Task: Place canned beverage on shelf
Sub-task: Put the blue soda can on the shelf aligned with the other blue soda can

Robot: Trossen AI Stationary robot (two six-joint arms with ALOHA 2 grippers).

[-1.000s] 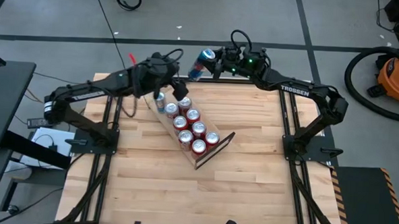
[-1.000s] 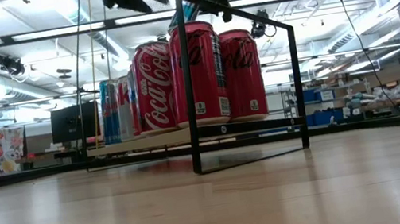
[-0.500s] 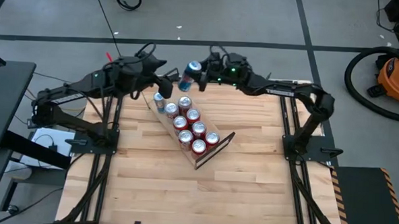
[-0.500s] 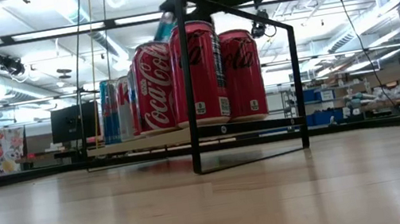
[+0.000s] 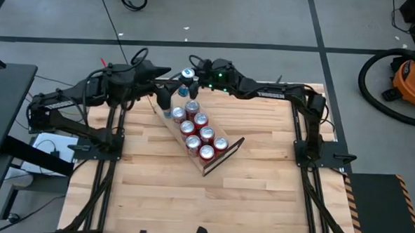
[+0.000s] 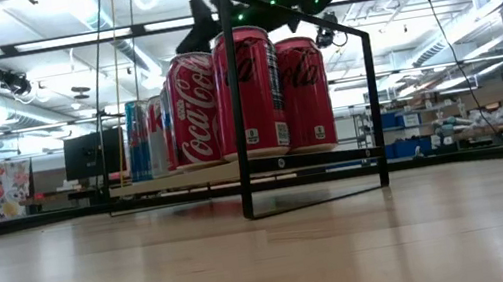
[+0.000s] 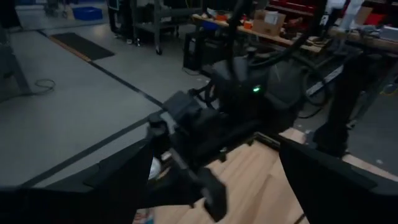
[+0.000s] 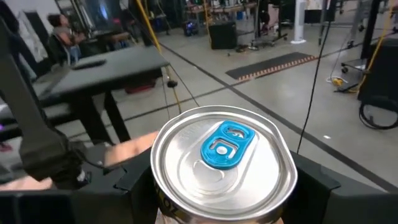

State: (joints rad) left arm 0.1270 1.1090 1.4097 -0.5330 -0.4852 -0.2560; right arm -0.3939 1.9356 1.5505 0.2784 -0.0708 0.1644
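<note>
On the wooden table (image 5: 260,196) the shelf (image 5: 228,150) holds nine cans; my right gripper (image 5: 192,78) clasps a blue-tabbed can (image 5: 187,74), unplaced; my left gripper (image 5: 163,95) gapes empty

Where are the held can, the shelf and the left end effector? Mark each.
held can (image 8: 222,158): right wrist view, silver lid.
shelf (image 5: 228,148): high view, wooden plank's near end.
left end effector (image 5: 168,96): high view, between its open fingertips.

A robotics lab: concrete floor (image 5: 268,21), shop vacuum (image 5: 405,79), workbenches (image 7: 292,28), ceiling strip lights (image 6: 34,44)
</note>
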